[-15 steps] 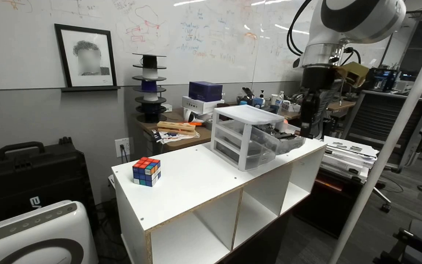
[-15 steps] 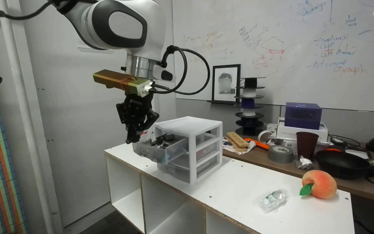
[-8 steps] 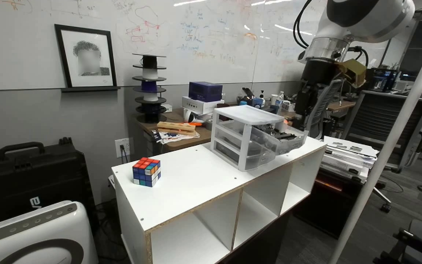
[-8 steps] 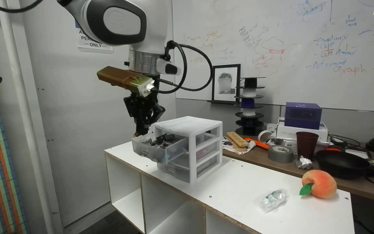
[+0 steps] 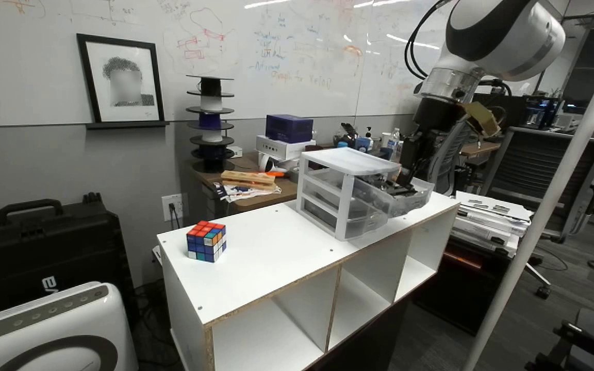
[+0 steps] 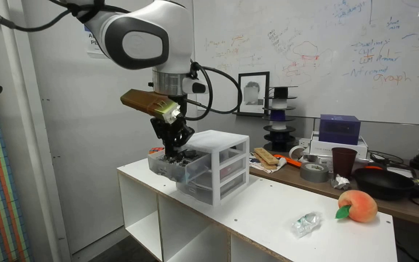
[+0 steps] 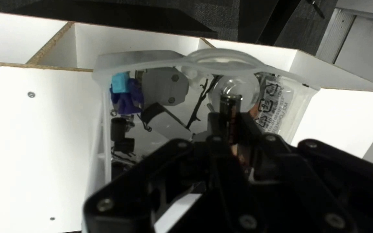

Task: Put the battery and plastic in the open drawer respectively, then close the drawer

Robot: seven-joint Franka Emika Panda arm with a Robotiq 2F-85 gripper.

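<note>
**The battery (image 7: 231,111) is now above the open drawer (image 6: 168,171)**

Half a second ago the fingers (image 7: 216,124) were already over the drawer; now they are low over the small parts (image 7: 164,84) inside. They are nearly closed and hold the battery between them; whether it touches something below, I cannot tell. The one piece of crumpled plastic (image 6: 306,224) lies on the white shelf (image 6: 264,218) as before, near one peach (image 6: 361,206). One puzzle cube (image 6: 156,149) is now seen more fully beyond the drawer. On the whiteboard (image 6: 340,94) I can read "graph for". One printed bag (image 7: 281,103) lies in the drawer; its letters I cannot read.
</note>
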